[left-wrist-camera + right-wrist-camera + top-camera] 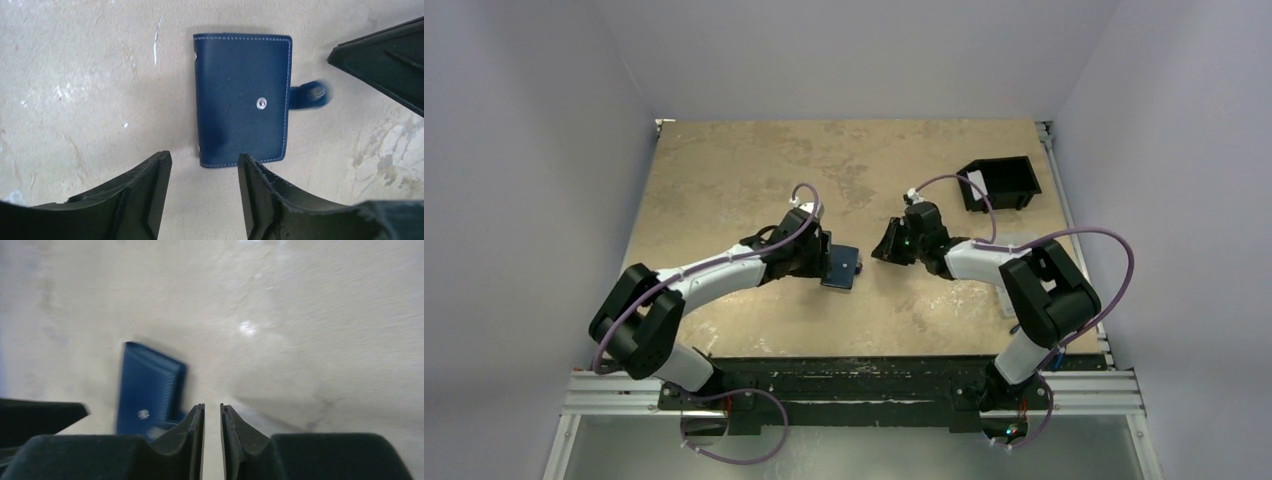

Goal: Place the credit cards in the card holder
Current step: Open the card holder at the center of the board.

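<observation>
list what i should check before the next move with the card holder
1. Card holder lying flat on the table: ok.
2. Strap unsnapped, sticking out sideways: ok.
3. Opened to take cards: not ok, it is closed.
4. Left end effector open and empty: ok.
5. Right end effector empty, jaws only narrowly apart: ok.
6. Credit cards located: cannot tell, none in view.

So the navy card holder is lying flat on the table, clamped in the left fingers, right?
Not clamped. The card holder is lying flat on the table, but the left fingers are open and short of it, as the left wrist view shows.
</observation>
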You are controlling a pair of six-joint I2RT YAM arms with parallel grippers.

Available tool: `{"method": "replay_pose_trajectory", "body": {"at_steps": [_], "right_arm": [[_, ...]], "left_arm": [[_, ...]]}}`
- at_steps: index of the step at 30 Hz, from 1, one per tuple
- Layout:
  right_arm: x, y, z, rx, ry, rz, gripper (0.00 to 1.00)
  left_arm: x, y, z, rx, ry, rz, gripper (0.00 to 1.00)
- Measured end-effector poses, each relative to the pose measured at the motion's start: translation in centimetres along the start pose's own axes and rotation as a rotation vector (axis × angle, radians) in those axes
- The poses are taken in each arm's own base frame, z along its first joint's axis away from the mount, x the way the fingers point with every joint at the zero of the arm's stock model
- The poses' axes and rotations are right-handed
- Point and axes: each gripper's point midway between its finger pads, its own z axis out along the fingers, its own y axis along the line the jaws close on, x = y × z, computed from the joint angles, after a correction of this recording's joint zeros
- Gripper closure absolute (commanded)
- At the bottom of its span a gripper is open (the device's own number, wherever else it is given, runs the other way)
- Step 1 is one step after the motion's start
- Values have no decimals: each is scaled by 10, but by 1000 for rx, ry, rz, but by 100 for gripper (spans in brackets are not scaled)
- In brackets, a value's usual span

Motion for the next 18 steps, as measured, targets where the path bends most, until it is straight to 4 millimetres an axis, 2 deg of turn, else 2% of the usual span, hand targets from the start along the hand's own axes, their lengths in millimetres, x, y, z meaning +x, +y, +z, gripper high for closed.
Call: {"method": "replay_pose_trajectory", "body": {"at_steps": [2, 5, 9, 12, 14, 16, 18], "right_arm": [[-5, -13, 0, 86, -6, -69, 68], [-5, -30, -4, 197, 19, -188, 62], [7, -29, -11, 224, 77, -299, 56], [14, -12, -17, 160, 104, -312, 56], [14, 9, -20, 64, 111, -303, 58], [14, 35, -19, -51, 116, -281, 66], [16, 51, -15, -125, 130, -263, 74]], "left_arm": [[-1, -2, 7, 0, 5, -2, 58], [0, -8, 20, 20, 27, -7, 62], [0, -19, 31, 63, 48, -17, 63], [-3, -26, 36, 86, 44, -34, 68], [-2, -27, 40, 90, 44, -47, 70], [-1, -27, 43, 86, 47, -60, 70], [-1, -26, 44, 84, 45, -73, 70]]}}
